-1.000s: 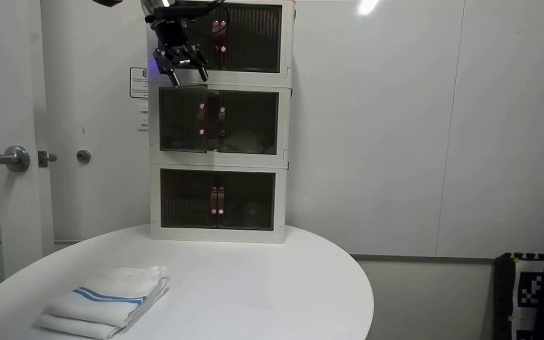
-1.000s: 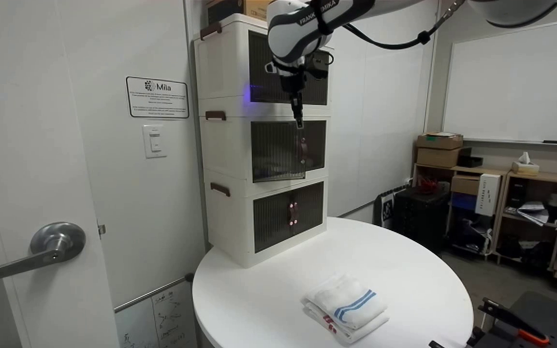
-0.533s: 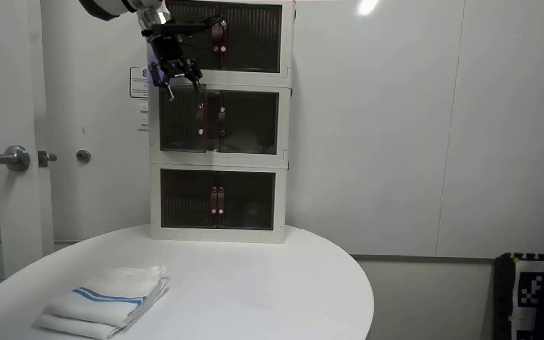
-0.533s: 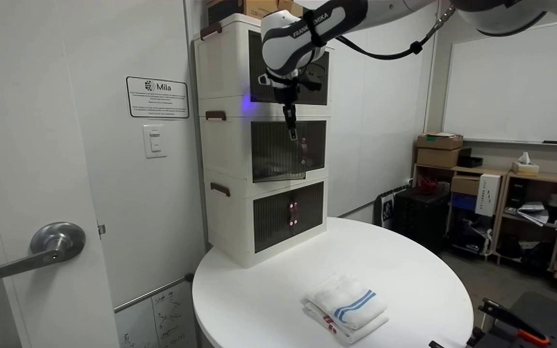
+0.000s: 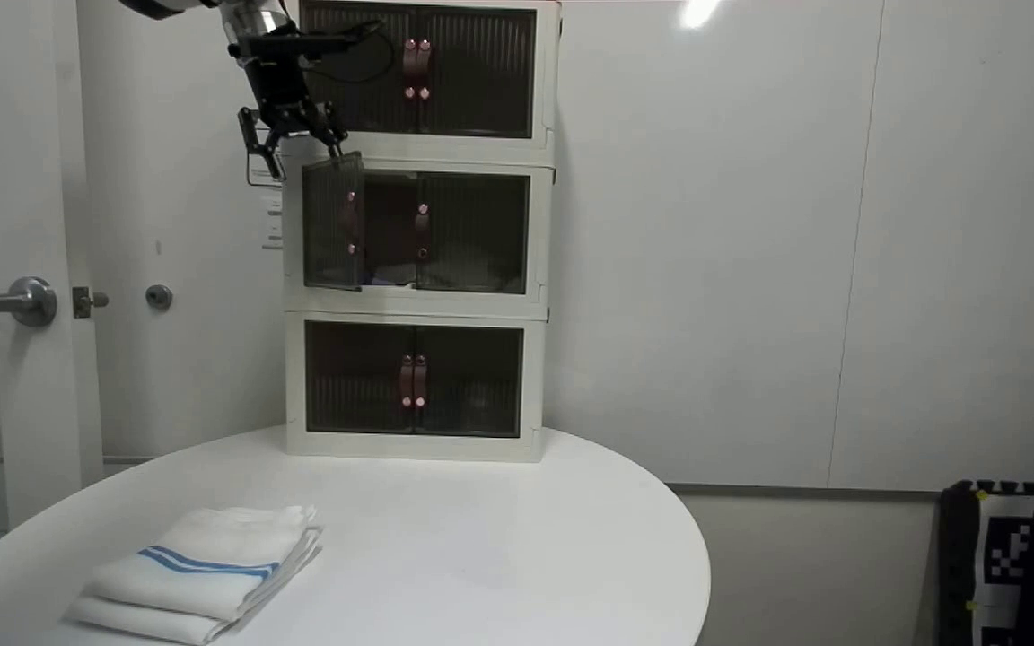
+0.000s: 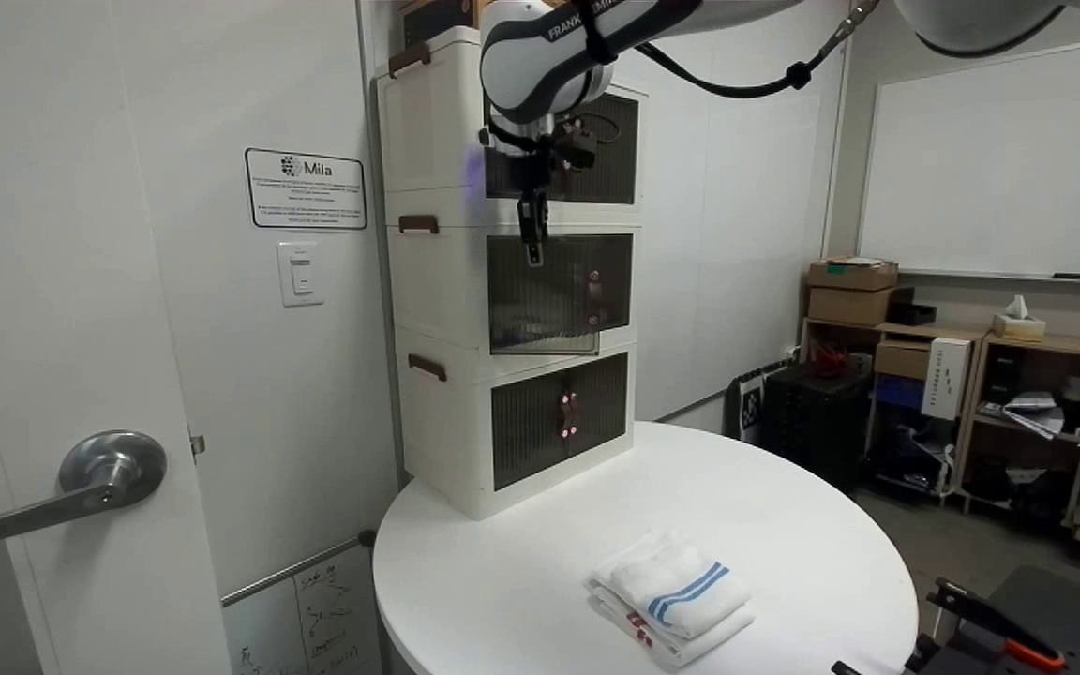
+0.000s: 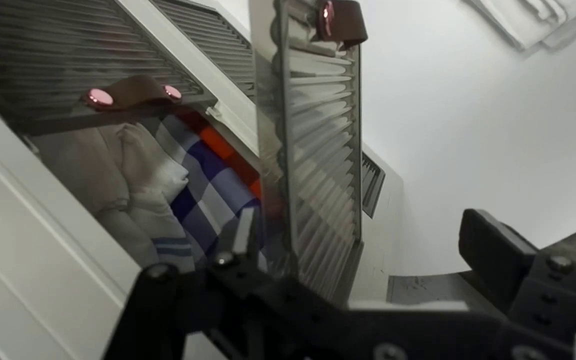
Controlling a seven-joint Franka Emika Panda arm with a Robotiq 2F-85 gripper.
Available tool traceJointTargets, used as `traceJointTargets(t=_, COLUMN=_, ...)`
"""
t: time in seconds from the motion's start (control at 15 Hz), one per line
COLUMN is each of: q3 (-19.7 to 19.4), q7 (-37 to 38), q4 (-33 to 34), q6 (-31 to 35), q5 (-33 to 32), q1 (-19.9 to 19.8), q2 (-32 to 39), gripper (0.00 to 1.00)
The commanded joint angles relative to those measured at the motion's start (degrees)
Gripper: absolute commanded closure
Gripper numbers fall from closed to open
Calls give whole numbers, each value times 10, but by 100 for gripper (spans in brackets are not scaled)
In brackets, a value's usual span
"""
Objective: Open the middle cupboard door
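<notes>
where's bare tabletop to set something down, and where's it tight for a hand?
Free: white table between folded towel and cupboard stack. Crowded: behind the ajar middle cupboard door, cloths inside, open gripper at its top edge.

In an exterior view we face the cupboards [image 5: 481,303] almost squarely across the round table [image 5: 517,538]. In an exterior view we look slantwise at their side and front, a door handle [image 6: 113,478] near us. Both take in cupboards, table and folded cloth [image 5: 203,538]. In the wrist view we look down past the gripper [image 7: 360,235], close to the middle cupboard door [image 7: 320,150].
</notes>
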Motion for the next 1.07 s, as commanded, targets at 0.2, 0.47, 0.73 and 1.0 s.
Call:
traceJointTargets(t=0.2, q3=-10, q7=161, q4=-52, q6=-26, q5=-4, q1=26, q2=-42, gripper=0)
traceJointTargets(t=0.47, q3=-8, q7=231, q4=-75, q6=-35, q5=2, q1=32, q2=-49, gripper=0)
traceJointTargets(t=0.73, q3=-6, q7=318, q4=-86, q6=-30, q5=23, q1=36, q2=-57, gripper=0)
traceJointTargets(t=1.0, q3=-1, q7=387, q4=-79, q6=-31, q5=66, q1=42, q2=-59, gripper=0)
